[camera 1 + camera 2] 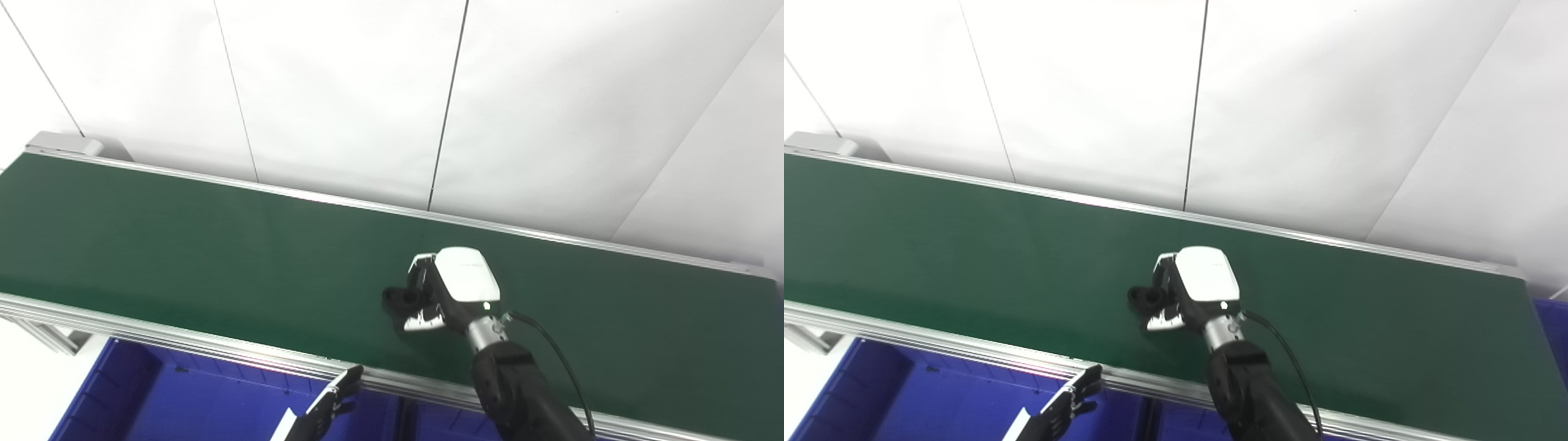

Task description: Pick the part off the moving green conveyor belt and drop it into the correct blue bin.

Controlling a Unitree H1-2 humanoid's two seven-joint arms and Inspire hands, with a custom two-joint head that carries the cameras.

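A small black part (399,299) is over the green conveyor belt (184,245) near its middle; it also shows in the right eye view (1144,297). My right hand (450,288) is over the belt with its fingers curled around the part's right side. I cannot tell whether the fingers grip the part. My left hand (331,401) hangs low at the bottom edge, over a blue bin (184,398), with fingers apart and nothing in it.
The belt's aluminium front rail (184,343) runs between the belt and the blue bins below. A second blue bin (1552,324) shows at the far right. White wall panels stand behind the belt.
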